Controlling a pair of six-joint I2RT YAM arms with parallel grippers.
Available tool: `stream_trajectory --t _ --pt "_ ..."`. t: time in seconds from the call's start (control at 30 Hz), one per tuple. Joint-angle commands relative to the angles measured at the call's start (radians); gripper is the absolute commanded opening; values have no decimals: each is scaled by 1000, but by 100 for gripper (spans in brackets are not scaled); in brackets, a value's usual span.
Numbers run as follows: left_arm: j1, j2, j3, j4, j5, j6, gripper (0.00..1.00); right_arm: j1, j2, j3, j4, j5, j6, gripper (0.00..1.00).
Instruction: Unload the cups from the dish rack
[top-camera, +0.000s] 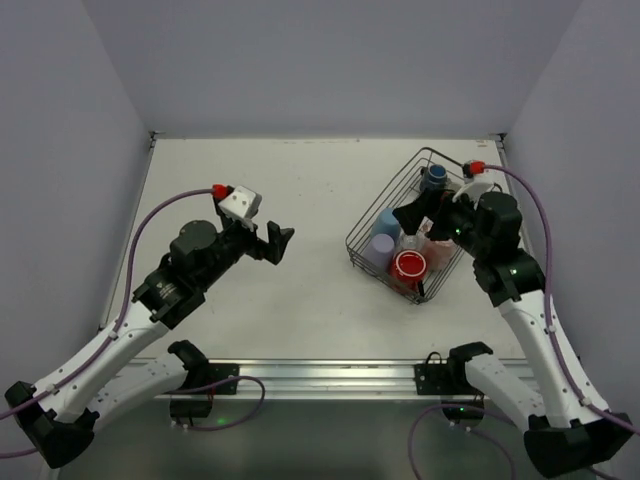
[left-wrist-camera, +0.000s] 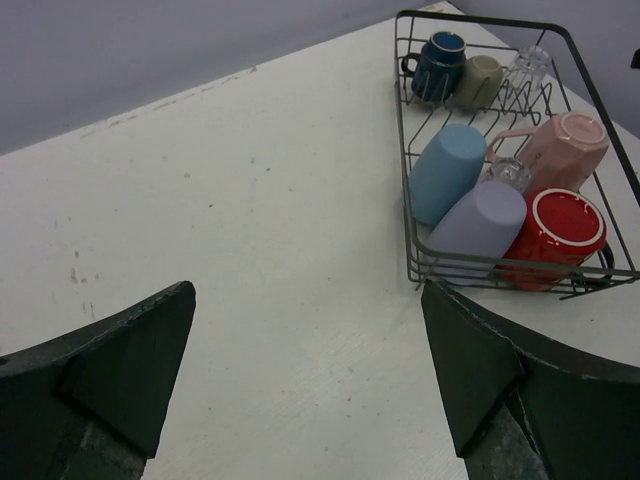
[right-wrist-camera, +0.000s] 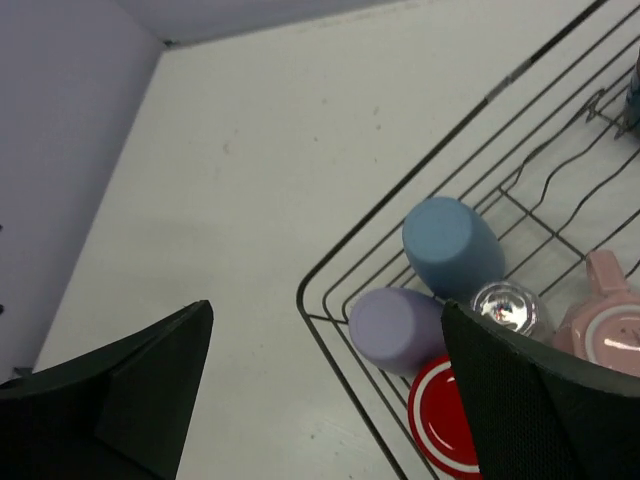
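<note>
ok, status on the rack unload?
Left gripper open, over table. Right gripper open, over rack. Cups in rack, none out. Nothing blocking.

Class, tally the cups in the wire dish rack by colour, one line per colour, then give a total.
Red cup: 1
Light blue cup: 1
Lavender cup: 1
Pink mug: 1
Dark blue mug: 1
Olive cup: 1
Clear glass: 2
Total in the dish rack: 8
</note>
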Motion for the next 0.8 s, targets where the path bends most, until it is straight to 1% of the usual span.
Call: stream_trajectory --t 0.0,0.07,0.1,0.2,0.23,0.3,0.37,0.47,0.67,0.7,0.77 --pt "-2 6 -29 -2 -14 33 100 140 78 63 -89 229 -61 99" --pt "-2 11 -29 -2 -14 32 100 221 151 112 -134 327 -87 99" --pt "-2 12 -26 -1 -17 30 100 240 174 138 -168 401 -93 99" --pt "0 5 -26 1 -24 27 100 284 230 147 -186 463 -89 94" --pt "0 -3 -29 7 -18 23 100 292 237 143 -183 476 -84 88" --pt "0 -21 -44 15 -18 16 100 297 256 130 -168 478 -67 85" --pt "0 -30 -49 21 -27 12 100 300 271 133 -162 477 -60 81" --pt "0 -35 -52 25 -40 4 100 321 331 165 -189 487 -47 81" --pt "2 -35 -52 25 -54 -5 100 355 458 199 -176 513 -40 84" --pt "0 -35 -53 22 -50 -7 100 359 484 205 -179 518 -37 83" --pt "0 -38 -55 19 -48 -5 100 364 501 201 -168 517 -29 78"
